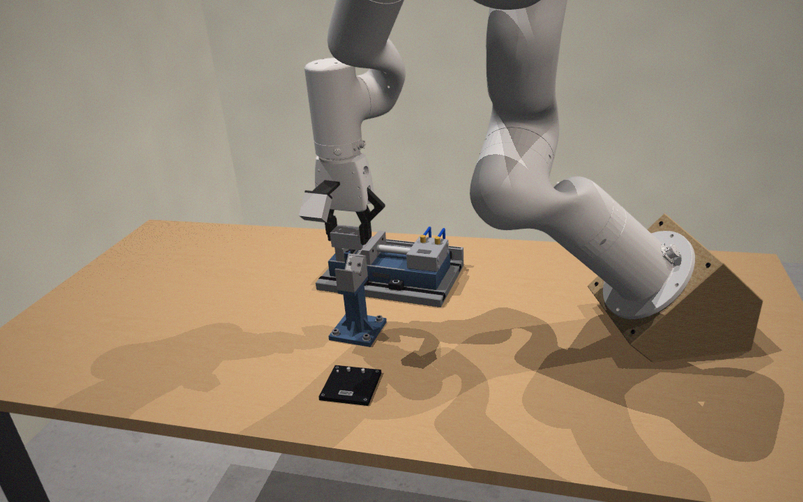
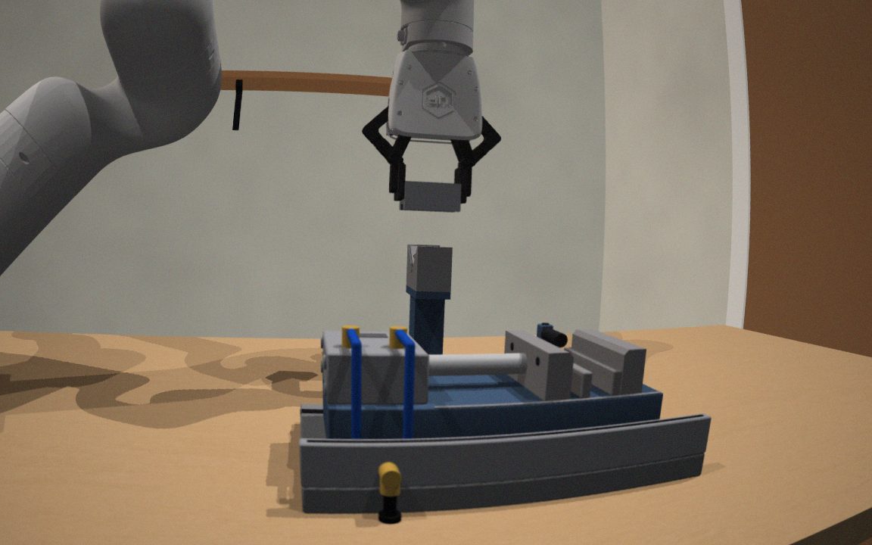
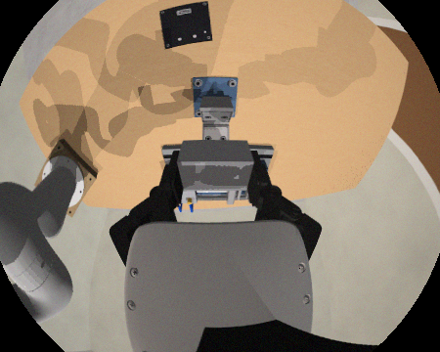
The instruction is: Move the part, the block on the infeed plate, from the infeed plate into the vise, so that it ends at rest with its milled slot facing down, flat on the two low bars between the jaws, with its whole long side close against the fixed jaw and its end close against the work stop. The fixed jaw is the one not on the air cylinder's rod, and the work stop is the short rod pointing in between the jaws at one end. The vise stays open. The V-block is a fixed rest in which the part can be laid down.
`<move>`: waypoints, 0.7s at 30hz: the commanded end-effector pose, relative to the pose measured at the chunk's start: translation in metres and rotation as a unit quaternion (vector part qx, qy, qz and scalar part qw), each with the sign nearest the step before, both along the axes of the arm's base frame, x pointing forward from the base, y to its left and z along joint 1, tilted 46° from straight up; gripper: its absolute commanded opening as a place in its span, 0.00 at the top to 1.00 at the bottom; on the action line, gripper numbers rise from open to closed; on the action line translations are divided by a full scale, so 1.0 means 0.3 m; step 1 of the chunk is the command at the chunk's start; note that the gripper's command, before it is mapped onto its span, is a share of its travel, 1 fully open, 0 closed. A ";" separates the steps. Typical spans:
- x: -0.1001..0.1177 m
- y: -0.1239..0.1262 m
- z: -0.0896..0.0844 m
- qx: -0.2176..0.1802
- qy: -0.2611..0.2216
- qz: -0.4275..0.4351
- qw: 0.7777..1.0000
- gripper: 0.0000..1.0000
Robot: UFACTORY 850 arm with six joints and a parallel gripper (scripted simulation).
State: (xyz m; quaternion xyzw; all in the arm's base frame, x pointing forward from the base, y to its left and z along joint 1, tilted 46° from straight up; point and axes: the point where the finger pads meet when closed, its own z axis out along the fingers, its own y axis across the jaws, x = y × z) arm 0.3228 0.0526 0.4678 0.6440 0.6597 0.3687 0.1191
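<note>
My gripper is shut on the part, a grey block, and holds it level in the air above the V-block. The part also shows in the top view and in the wrist view. The V-block stands on a blue post behind the vise. The vise is open: the moving jaw on the cylinder rod stands apart from the fixed jaw. The work stop is a short dark rod behind the jaws. The black infeed plate is bare. I cannot tell which way the slot faces.
The air cylinder body with blue hoses sits at the vise's left end. A grey guard rail runs along the vise's near side. The arm's base is on a wooden wedge at the table's left.
</note>
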 end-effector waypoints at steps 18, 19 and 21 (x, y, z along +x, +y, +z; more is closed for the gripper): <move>-0.043 -0.023 0.050 0.000 -0.001 0.000 1.000 1.00; -0.043 -0.023 0.051 0.000 -0.001 0.000 1.000 1.00; -0.044 -0.024 0.052 0.000 -0.001 0.000 1.000 1.00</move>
